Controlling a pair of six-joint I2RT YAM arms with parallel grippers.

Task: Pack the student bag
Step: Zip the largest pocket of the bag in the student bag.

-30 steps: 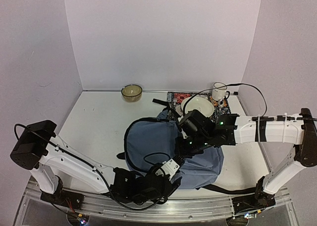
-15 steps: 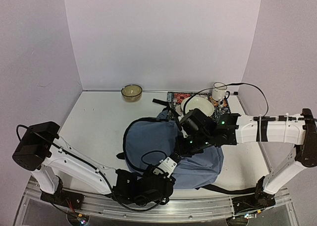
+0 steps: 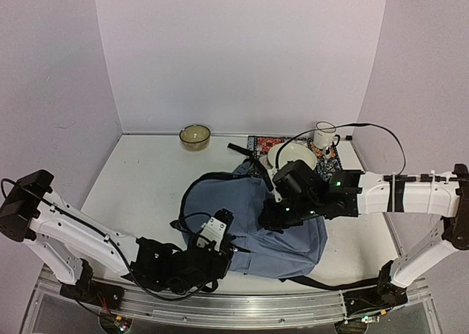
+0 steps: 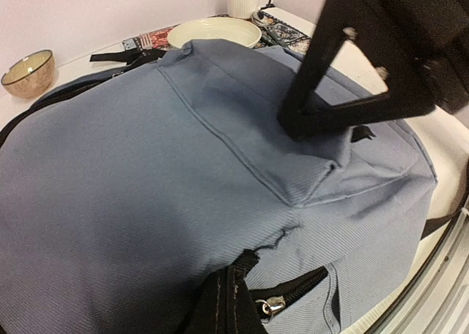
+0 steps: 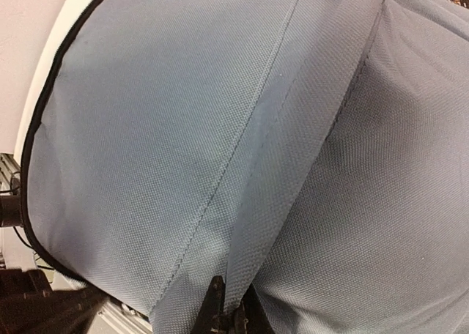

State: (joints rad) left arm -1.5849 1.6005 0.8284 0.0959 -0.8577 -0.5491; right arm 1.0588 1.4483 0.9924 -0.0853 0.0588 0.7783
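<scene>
The student bag (image 3: 253,217) is a big blue-grey backpack lying flat mid-table; it fills both wrist views. My left gripper (image 3: 226,235) sits at its near left edge, shut on the pull tab of the bag's zipper; its fingers show at the bottom of the frame. My right gripper (image 3: 277,215) is over the bag's middle, shut on a raised fold of the blue-grey fabric (image 5: 293,202), the fingertips (image 5: 220,308) pinching that seam. From the left wrist the right gripper (image 4: 308,125) shows as a black frame lifting a small tent of cloth.
At the back stand a brown bowl (image 3: 195,135) on the bare table, and a cream bowl (image 3: 293,156) and a white mug (image 3: 325,135) on a patterned mat (image 3: 262,142). A black bag strap (image 3: 242,151) trails toward the mat. The aluminium rail (image 3: 242,312) runs along the near edge.
My left gripper has shut and moved left along the bag's near edge, with its arm swinging left. The bag's near left side has shifted with it. The right gripper keeps its pinch.
</scene>
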